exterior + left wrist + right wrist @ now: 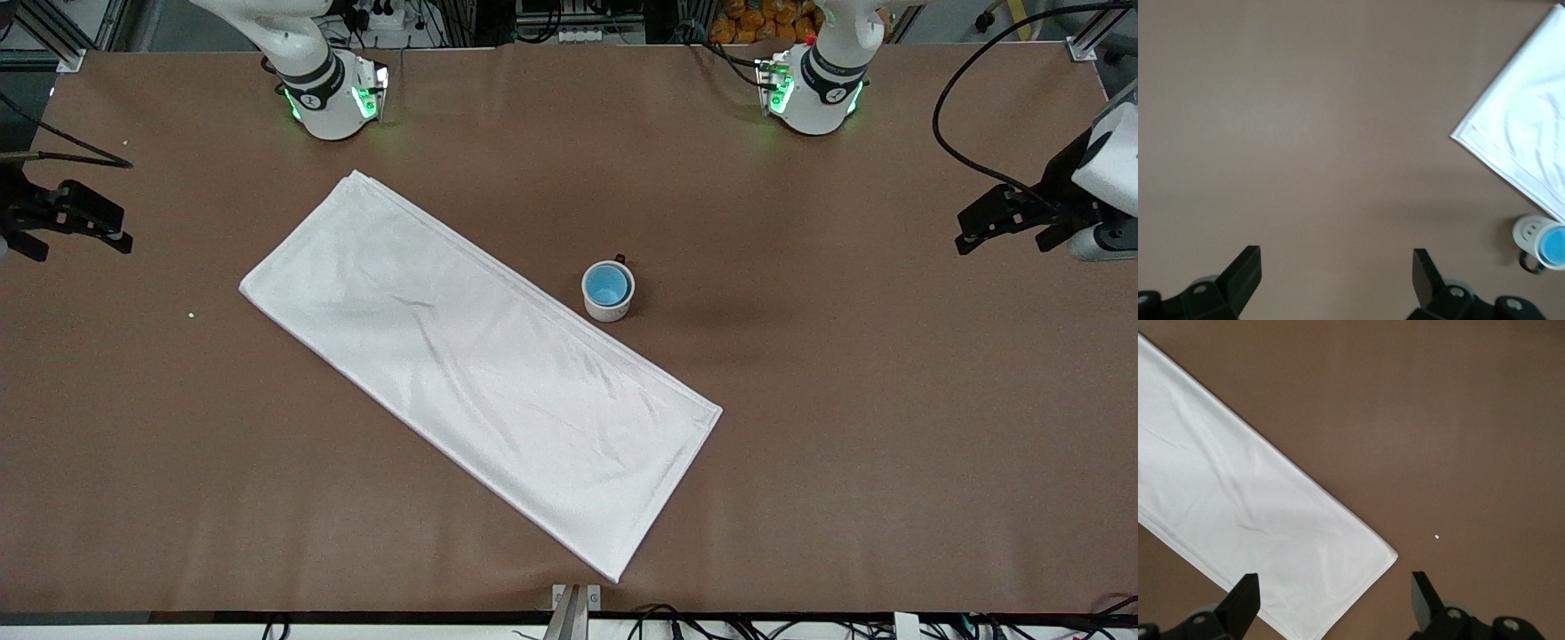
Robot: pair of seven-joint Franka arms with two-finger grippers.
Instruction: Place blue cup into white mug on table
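The blue cup [608, 286] sits inside the white mug [609, 307], its rim just below the mug's rim. The mug stands upright on the table [889, 400] near the middle, its dark handle on the side toward the robots' bases. It is just beside the long edge of the cloth [471, 364] but not touching it; a thin strip of brown shows between them.

The cloth lies flat and slantwise, one corner close to the table's edge nearest the front camera, another pointing toward the right arm's base.

The left gripper [1005, 218] hangs over the left arm's end of the table, well apart from the mug, fingers [1245, 270] spread wide and holding nothing. The right gripper [76, 218] hangs over the right arm's end, also spread and empty, with a cloth corner and a small white speck [1436, 537] below it.

Broad bare tabletop lies between mug and left gripper, and between cloth and right gripper.
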